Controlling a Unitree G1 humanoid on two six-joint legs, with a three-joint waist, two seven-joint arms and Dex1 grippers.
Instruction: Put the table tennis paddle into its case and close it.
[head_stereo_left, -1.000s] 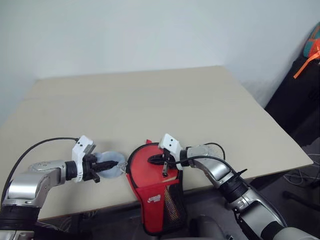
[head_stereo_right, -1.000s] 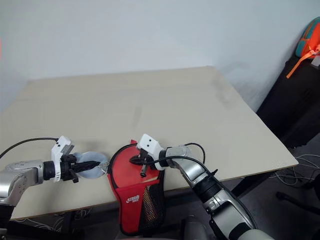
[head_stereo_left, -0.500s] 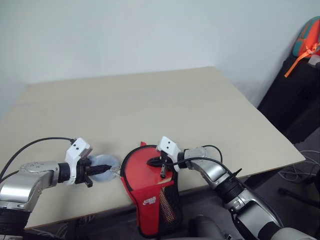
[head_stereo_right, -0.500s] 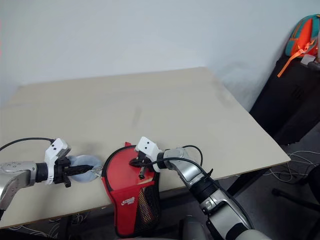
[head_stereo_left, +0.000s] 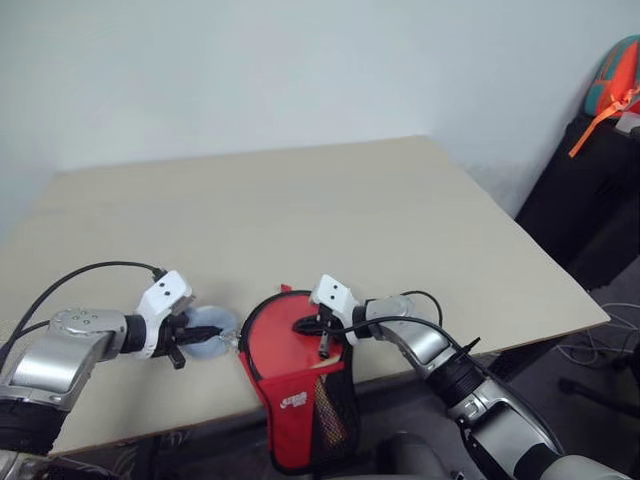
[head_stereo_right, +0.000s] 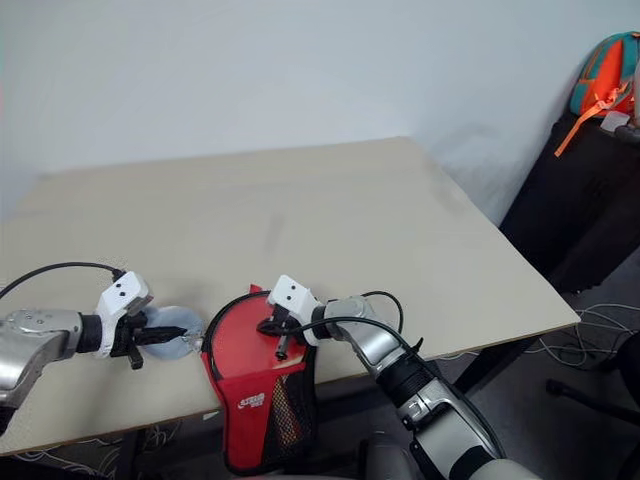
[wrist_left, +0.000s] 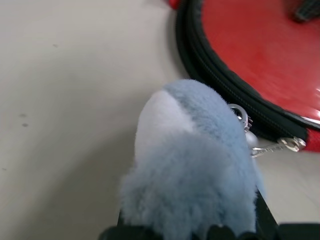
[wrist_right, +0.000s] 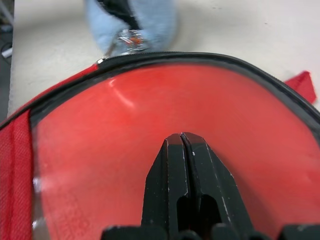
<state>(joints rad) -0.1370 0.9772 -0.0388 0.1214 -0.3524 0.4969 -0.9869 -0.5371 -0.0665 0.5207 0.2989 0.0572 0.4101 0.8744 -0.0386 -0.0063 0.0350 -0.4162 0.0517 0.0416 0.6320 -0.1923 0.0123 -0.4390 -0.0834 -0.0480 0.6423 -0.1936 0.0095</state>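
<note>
The case (head_stereo_left: 295, 365) is lying at the near edge of the beige table (head_stereo_left: 300, 215), its round head on the tabletop and its narrower mesh-sided tail hanging over the edge toward the floor. Behind it, most of the tabletop is lying bare out to the far and right edges, so open room is lying ahead and to both sides. There is one case, one pom-pom pull (wrist_left: 195, 165) and two grippers; the table tennis paddle cannot be told apart from the red panel. The case is showing a red face under a glossy clear panel, a black zip edge running round the head, and a white logo lower down. The left gripper (head_stereo_left: 196, 336) is pinching the grey-blue pom-pom pull just left of the case, its fingers partly closed around the fluff, with a silver clasp linking it to the zip. The right gripper (wrist_right: 182, 150) is resting fully closed, fingertips together, pressing on the red panel and holding nothing.
</note>
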